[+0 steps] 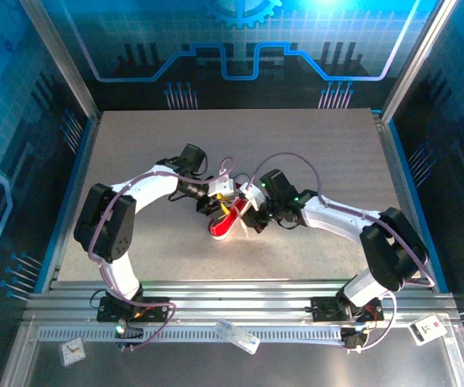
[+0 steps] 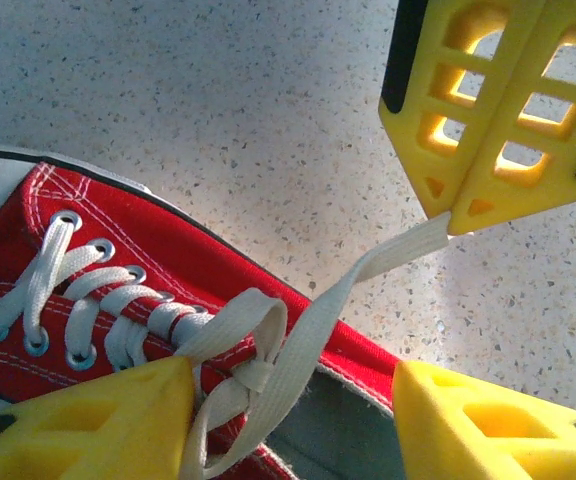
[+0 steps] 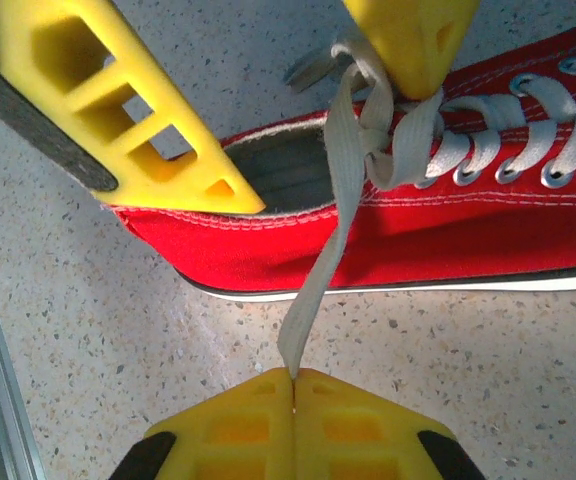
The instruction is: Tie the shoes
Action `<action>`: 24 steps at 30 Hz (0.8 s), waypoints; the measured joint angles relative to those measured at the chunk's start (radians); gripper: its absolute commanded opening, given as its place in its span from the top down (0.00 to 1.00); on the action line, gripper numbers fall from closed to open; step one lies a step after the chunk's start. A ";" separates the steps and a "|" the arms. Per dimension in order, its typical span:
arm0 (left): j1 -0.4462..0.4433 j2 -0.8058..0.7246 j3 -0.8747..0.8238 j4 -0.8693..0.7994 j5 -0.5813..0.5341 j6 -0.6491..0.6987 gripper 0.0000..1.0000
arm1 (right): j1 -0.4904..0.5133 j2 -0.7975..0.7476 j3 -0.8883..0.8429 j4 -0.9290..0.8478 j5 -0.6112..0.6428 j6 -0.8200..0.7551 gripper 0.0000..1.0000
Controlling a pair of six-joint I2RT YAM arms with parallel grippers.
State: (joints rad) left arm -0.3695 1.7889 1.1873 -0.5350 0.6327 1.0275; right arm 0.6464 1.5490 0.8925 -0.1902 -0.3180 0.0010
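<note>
From above, the red sneaker (image 1: pixel 225 223) is lying on the counter (image 1: pixel 312 145), its long axis slanting near-left to far-right. The toe seems to be pointing far-right, though the arms are crowding it. The left gripper (image 1: pixel 216 196) is hovering at the sneaker's left, the right gripper (image 1: pixel 250 211) at its right.

In the left wrist view the toe is pointing left. The left gripper (image 2: pixel 293 370) is holding its fingers spread astride the sneaker's knot (image 2: pixel 253 375), gripping nothing. The right gripper (image 2: pixel 450 215) is pinching a lace (image 2: pixel 318 310) end beyond the sneaker.

In the right wrist view the toe is pointing right. The right gripper (image 3: pixel 293 378), beside the sneaker's sole, is pressing its fingers together on the taut lace.
</note>
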 measured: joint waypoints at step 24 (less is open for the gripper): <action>0.020 0.000 -0.007 0.050 -0.007 -0.045 0.45 | 0.000 0.047 0.002 -0.005 0.003 0.007 1.00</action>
State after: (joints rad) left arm -0.3496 1.7889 1.1805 -0.4847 0.6254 0.9825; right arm 0.6464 1.5963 0.8940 -0.1947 -0.3149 0.0082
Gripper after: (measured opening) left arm 0.566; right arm 0.048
